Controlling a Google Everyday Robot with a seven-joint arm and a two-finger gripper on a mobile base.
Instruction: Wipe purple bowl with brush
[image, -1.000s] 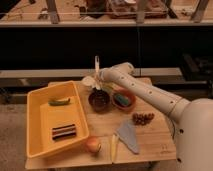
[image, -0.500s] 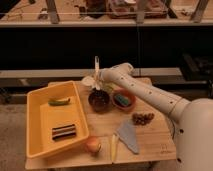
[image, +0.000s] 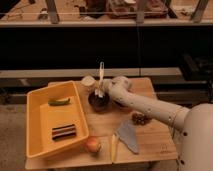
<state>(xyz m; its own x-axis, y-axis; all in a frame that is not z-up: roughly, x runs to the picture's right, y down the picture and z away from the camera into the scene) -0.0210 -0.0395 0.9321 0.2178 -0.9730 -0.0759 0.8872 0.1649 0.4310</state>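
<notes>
Presently, the purple bowl (image: 98, 101) is seen near the middle of the wooden table (image: 150, 135), with the brush (image: 100, 79) standing upright in it, bristle end down and pale handle rising toward 12 o'clock. The gripper (image: 102, 89) is placed directly above the bowl's rim and is closed around the lower part of the brush handle. At 3 o'clock of the purple bowl, an orange-brown bowl (image: 122, 103) is largely hidden behind the white arm (image: 150, 106); its contents cannot be made out. At 9 o'clock, a yellow tray (image: 35, 145) is noted, holding a green item (image: 59, 102) toward its far end and a dark striped item (image: 64, 131) nearer the front. A pale round object (image: 88, 82) is recorded at 11 o'clock of the bowl. The bristles are hidden inside the bowl.
</notes>
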